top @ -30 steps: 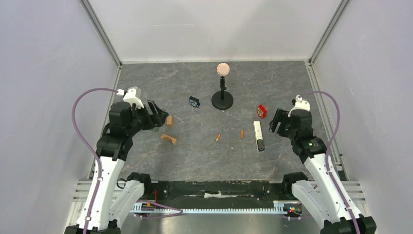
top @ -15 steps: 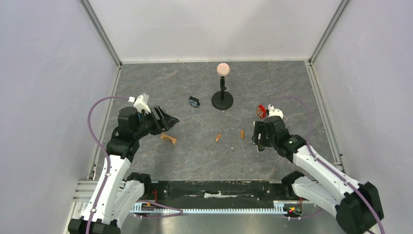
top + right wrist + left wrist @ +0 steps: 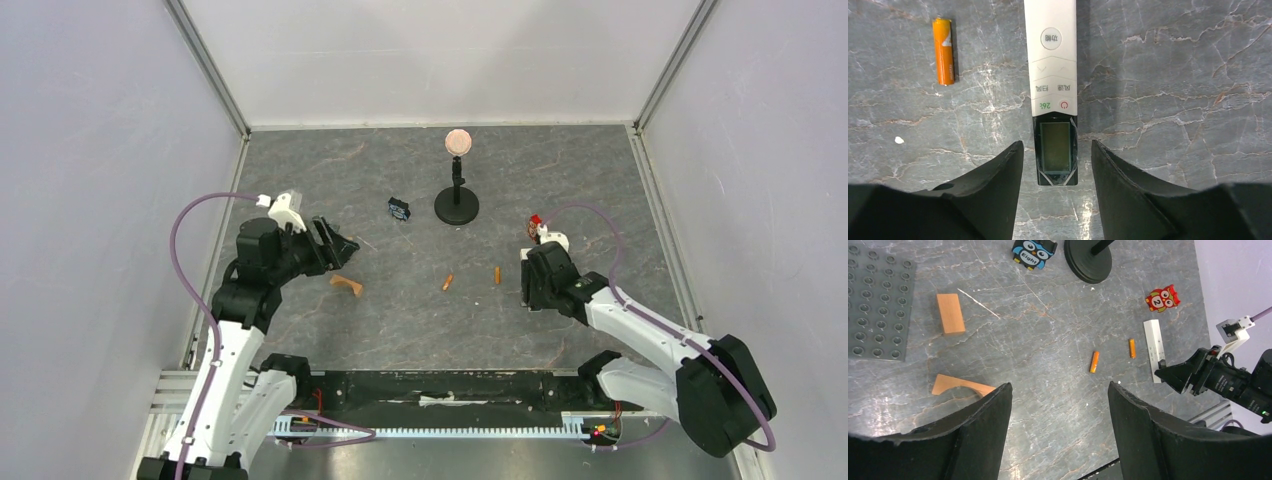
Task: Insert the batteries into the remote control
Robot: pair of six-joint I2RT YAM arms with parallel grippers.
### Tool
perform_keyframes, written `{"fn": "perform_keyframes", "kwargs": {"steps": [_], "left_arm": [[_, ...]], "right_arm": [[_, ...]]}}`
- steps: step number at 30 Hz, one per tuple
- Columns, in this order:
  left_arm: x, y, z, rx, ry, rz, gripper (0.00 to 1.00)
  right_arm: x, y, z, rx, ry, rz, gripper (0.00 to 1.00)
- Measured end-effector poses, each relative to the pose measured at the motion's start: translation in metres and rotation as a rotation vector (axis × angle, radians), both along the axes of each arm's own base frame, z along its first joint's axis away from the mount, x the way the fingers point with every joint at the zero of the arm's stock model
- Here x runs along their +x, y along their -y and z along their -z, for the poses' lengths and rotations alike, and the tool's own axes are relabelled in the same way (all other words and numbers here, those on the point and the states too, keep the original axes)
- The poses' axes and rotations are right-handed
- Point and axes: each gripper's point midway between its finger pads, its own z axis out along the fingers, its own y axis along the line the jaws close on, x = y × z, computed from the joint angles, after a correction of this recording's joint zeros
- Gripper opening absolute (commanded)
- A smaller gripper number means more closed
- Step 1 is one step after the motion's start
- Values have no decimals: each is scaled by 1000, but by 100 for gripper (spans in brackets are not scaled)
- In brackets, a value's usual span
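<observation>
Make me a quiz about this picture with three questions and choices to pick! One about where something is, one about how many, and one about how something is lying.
1. Where is the dark screen end of the remote?
A) inside a box
B) inside the open right gripper
C) under a cloth

2. How many orange batteries lie on the table?
A) one
B) four
C) two

3. How is the remote lying?
A) flat, buttons up
B) flat, buttons down
C) standing on end

Answers:
1 B: in the right wrist view the gripper straddles the screen.
2 C: two small orange cylinders lie apart near the remote.
3 A: its buttons and screen face the camera.
</observation>
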Motion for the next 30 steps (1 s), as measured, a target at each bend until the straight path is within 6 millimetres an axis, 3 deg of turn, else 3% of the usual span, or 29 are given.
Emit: {"fn": "perform_keyframes", "kwargs": {"steps": [3,12,15,22,26,30], "left_arm": [[0,-3,-3,34,13,5,76],[4,-7,-10,82,46,15,76],[3,-3,-10,77,44,44,76],[-12,25,-16,-3,53,232,75],[-15,44,-27,-71,118,333,75],[-24,70,-20,-124,133,418,75]], "right_arm": [[-2,0,2,-8,-9,-18,51],[-3,1,5,-33,-21,-56,23],[-3,1,5,-37,-20,-70,19],[-10,-6,-1,-22,-49,-162,17],[-13,-26,-17,67,-31,-259,17],[-20,-47,-30,171,-26,-351,17]]}}
